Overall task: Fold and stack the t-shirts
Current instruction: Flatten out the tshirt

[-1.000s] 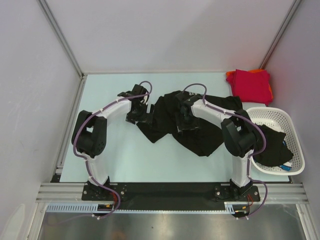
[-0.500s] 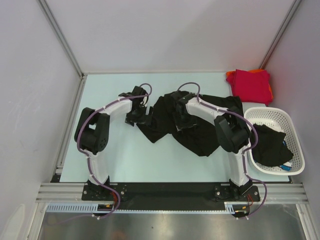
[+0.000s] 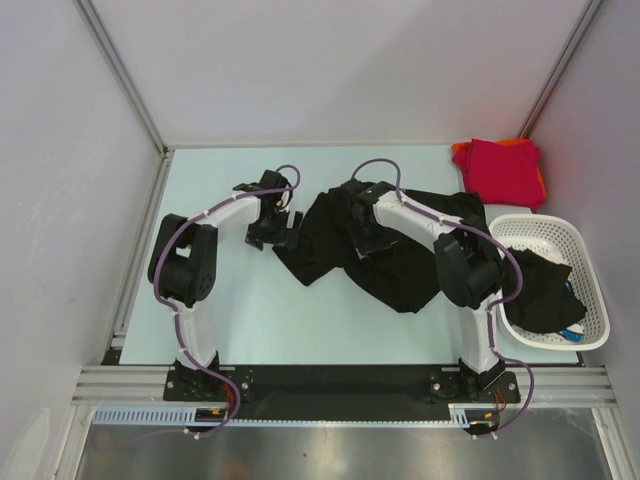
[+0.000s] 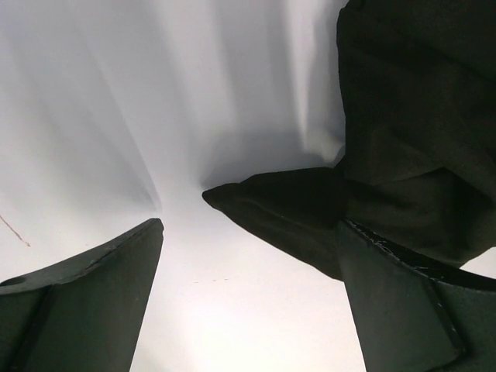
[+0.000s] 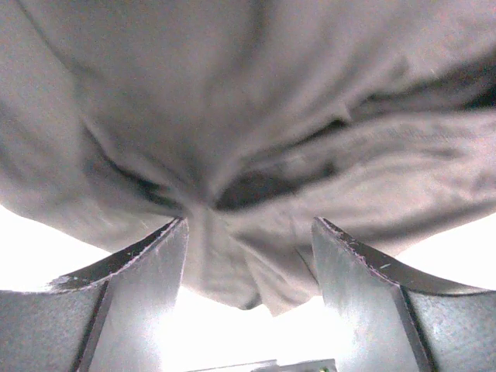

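A black t-shirt lies crumpled in the middle of the table. My left gripper hovers open at the shirt's left edge. In the left wrist view a pointed black cloth corner reaches in between the fingers of the left gripper, and nothing is held. My right gripper is down on the shirt's upper middle. Its jaws stand apart with the cloth lying below them. A folded crimson t-shirt lies on an orange one at the back right.
A white lattice basket stands at the right edge with another black garment and something blue inside. Grey walls close in the table on the left, back and right. Both arm bases sit at the near edge.
The right arm has shifted slightly left and farther back over the black shirt, dragging the cloth a little. The left gripper has barely moved. Both jaws stand as before.
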Controlling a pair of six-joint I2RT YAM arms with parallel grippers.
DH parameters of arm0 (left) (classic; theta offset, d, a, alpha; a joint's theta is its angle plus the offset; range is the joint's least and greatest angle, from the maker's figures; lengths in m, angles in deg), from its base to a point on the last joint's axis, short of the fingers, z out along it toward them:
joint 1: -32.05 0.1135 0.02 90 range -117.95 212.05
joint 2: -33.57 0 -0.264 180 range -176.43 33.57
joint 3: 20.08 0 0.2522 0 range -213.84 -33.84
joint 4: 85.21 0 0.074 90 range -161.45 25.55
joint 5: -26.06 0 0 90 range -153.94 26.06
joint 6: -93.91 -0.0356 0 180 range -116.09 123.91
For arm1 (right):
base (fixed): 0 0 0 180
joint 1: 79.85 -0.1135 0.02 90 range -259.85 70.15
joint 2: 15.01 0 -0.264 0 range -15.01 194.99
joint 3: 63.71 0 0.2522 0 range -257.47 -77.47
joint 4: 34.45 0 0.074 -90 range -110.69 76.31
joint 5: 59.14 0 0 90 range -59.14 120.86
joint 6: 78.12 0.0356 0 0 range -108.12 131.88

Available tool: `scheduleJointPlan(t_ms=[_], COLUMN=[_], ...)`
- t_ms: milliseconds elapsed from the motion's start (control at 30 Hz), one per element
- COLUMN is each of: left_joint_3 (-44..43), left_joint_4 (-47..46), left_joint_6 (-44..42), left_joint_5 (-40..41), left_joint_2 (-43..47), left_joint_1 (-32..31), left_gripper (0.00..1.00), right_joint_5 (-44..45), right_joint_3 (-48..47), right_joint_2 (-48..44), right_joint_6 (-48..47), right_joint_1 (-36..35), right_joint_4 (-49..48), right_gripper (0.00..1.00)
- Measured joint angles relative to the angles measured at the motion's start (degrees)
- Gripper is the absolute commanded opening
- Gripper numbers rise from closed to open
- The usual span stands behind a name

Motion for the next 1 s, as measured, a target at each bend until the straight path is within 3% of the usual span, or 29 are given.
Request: scheduleJointPlan(t_ms=[267, 833, 1000], left_joint_3=[0.0, 0.0, 0.0], left_joint_4=[-0.04, -0.02, -0.02], left_joint_6=[-0.13, -1.88, -2.01], left_joint_5=[0.22, 0.22, 0.87], left_joint_2=[-0.15, -1.62, -1.64], left_joint_1=[0.11, 0.13, 0.17], left_gripper=[0.98, 0.98, 0.98], right_joint_5=[1.01, -1.64, -1.6], right_joint_3=[6.23, 7.5, 7.5], right_joint_2=[-6.6, -4.55, -2.47], right_joint_6=[-0.68, -0.46, -0.28], right_joint_1=[2.4, 0.31, 0.13], right_joint_4=[0.9, -0.33, -1.05], right_gripper=[0.7, 0.68, 0.61])
